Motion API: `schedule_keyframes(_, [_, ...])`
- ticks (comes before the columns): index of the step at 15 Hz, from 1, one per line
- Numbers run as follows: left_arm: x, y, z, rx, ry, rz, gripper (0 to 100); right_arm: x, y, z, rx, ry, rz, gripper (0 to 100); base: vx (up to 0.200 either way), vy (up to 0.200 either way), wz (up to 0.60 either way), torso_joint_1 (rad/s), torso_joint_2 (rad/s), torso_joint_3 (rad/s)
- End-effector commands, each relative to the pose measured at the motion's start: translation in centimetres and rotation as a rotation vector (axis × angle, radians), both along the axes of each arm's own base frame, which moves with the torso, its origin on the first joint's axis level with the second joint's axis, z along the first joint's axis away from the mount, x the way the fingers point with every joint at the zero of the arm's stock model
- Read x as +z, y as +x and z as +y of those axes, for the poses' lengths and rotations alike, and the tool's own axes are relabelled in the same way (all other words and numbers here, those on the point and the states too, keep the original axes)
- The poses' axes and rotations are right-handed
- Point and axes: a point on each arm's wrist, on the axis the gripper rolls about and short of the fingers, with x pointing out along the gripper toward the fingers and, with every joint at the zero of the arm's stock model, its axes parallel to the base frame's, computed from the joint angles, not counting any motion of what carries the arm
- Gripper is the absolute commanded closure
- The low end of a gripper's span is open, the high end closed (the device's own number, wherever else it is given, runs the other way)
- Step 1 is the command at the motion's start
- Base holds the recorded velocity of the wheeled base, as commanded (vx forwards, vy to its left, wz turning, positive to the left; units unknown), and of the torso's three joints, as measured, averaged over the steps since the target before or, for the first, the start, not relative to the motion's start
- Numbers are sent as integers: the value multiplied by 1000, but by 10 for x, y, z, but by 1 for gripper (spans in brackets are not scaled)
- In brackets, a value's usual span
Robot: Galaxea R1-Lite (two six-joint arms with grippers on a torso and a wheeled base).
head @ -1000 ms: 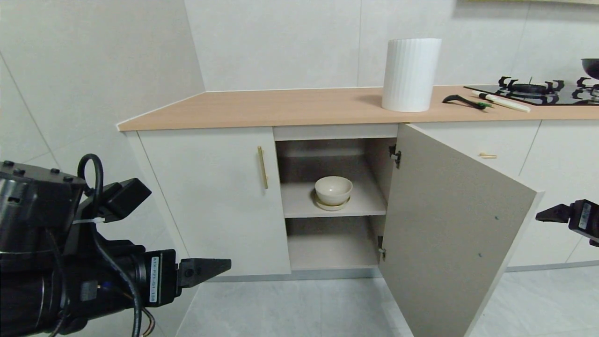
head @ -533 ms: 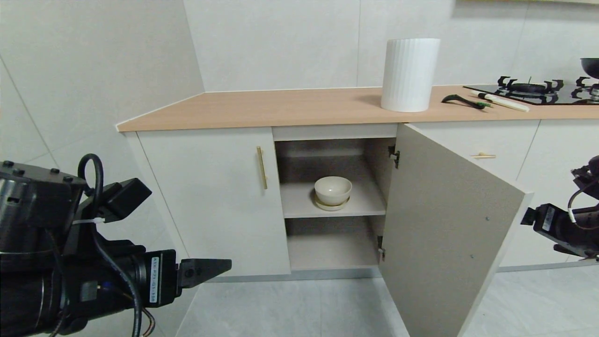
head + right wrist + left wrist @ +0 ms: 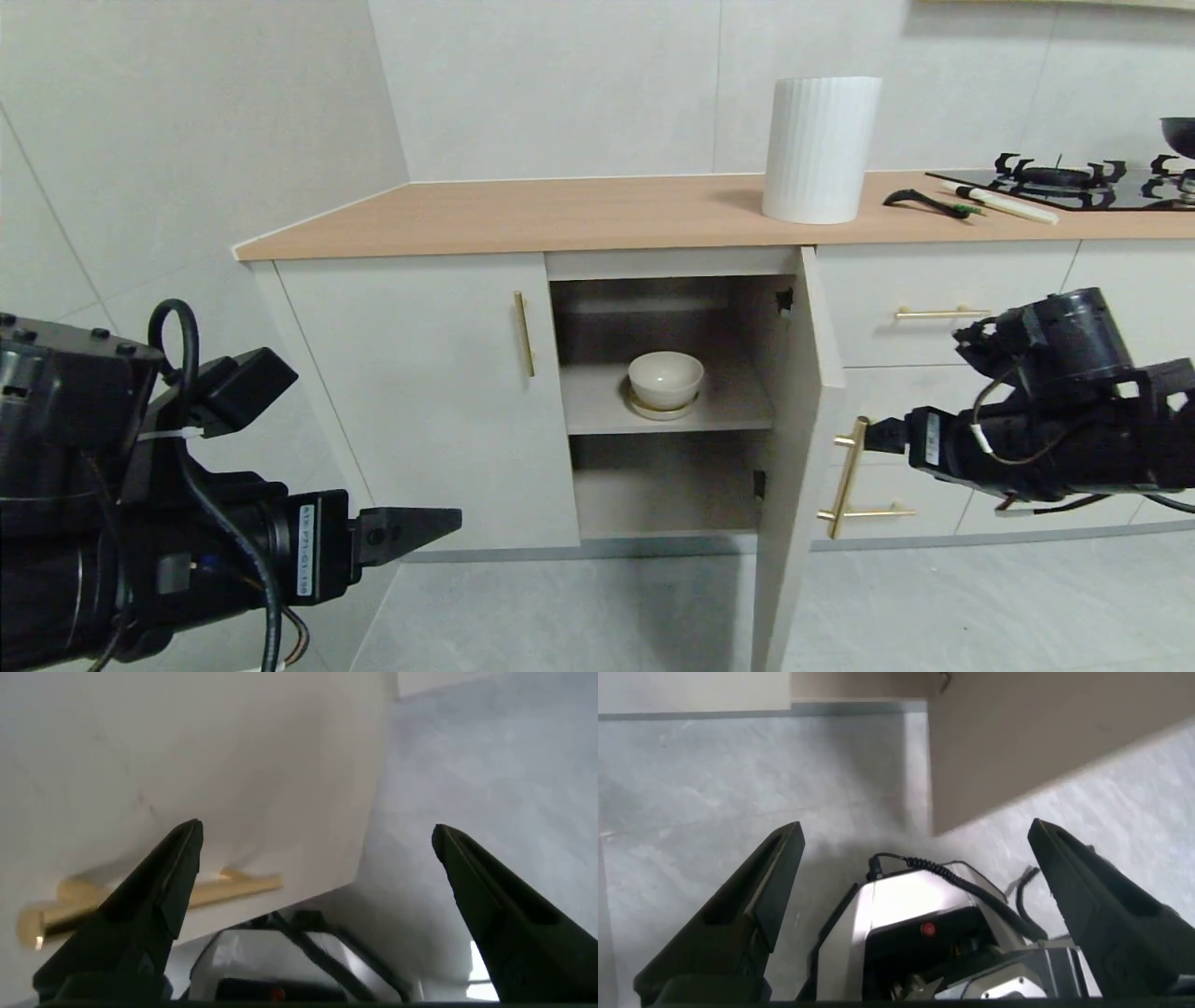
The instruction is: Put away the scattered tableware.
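Note:
A cream bowl (image 3: 665, 376) sits on a small plate (image 3: 661, 409) on the middle shelf of the cabinet. The cabinet door (image 3: 792, 448) stands partly open and turned almost edge-on to me. My right gripper (image 3: 873, 435) is at the door's outer face beside its gold handle (image 3: 846, 476), open with nothing between its fingers. In the right wrist view the door face (image 3: 234, 765) and the handle (image 3: 159, 901) lie just beyond the right gripper (image 3: 318, 831). My left gripper (image 3: 448, 521) hangs low at the left over the floor, and the left wrist view shows this gripper (image 3: 915, 831) open and empty.
On the countertop (image 3: 560, 215) stand a white ribbed canister (image 3: 820, 149), a black-handled tool (image 3: 924, 201) and a white-handled knife (image 3: 1004, 203) beside the gas stove (image 3: 1064, 177). The left cabinet door (image 3: 420, 392) is closed. Drawers with gold handles (image 3: 941, 313) are behind the right arm.
My right arm has moved left against the door. The door has swung from wide open to almost edge-on, uncovering the drawers behind it. The left arm has barely moved.

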Motion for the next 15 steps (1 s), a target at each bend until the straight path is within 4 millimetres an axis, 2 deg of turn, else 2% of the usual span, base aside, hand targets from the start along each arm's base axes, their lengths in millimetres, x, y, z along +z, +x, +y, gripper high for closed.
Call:
schedule_keyframes(1, [1,0,0,0,-4,-8,0,-16,32,36,82,-14,26,0,0,0,0,0,0,0])
schedule_keyframes(4, [2,1,0,5,-5,-18,0,-23,59,58,139,-27,8,0,0,0,0,0,0,0])
schedule_keyframes(9, [3,1,0,8,-9,-25,0,-49,76,89,195,-12,-2,0,0,0,0,0,0,0])
schedule_keyframes(12, [4,7,1,40,-23,-53,0,-62,83,97,189,13,-39,0,0,0,0,0,0,0])
schedule_keyframes(15, [4,7,1,35,-27,-52,0,-65,89,100,159,61,-50,0,0,0,0,0,0,0])
